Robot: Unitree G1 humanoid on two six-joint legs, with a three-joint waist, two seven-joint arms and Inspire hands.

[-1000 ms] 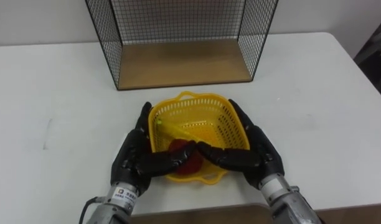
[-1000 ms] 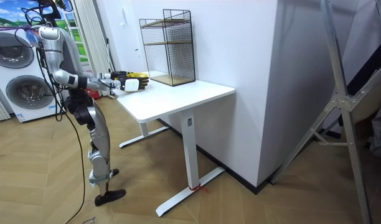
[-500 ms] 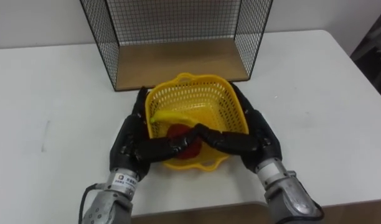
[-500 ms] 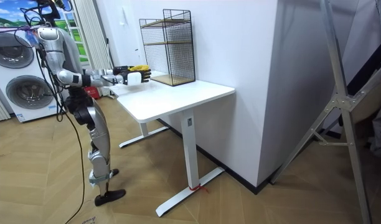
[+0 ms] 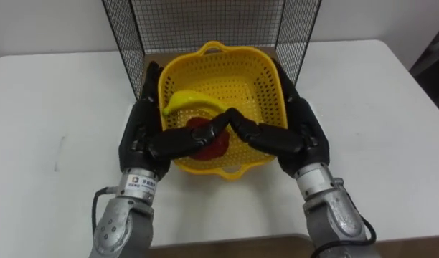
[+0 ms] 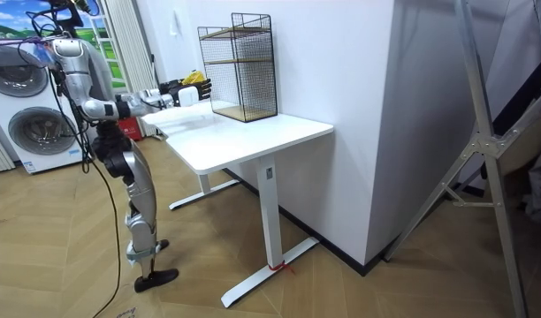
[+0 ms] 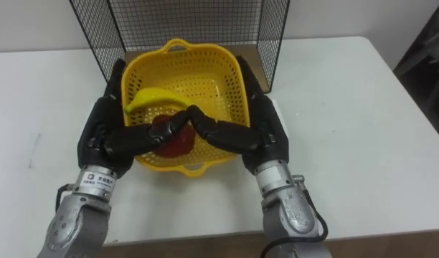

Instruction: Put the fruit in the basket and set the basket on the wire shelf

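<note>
**Status: fruit loading**
- The yellow basket (image 5: 237, 82) holds 1 banana (image 5: 185, 102) and 1 red fruit (image 5: 209, 146). The red fruit lies against its near wall and the banana farther back, in the centre of the left eye view.
- No fruit lies on the white table (image 5: 54, 107). This step is judged complete.

**Status: basket placement**
- The left hand (image 5: 143, 135) clasps the basket's left wall. Its fingers lie along the outside and its thumb reaches over the near rim.
- The right hand (image 5: 300, 132) clasps the right wall in the same way. The 2 thumbs meet above the red fruit.
- The basket's far rim sits at the front opening of the wire shelf (image 5: 126, 43), at the top of the frame. The near half is outside the shelf.
- In the room view, the hands appear to hold the basket clear of the tabletop.

**Remaining**
- Move the basket fully into the shelf.
- Lower it onto the shelf base.
- Release both hands.
</note>
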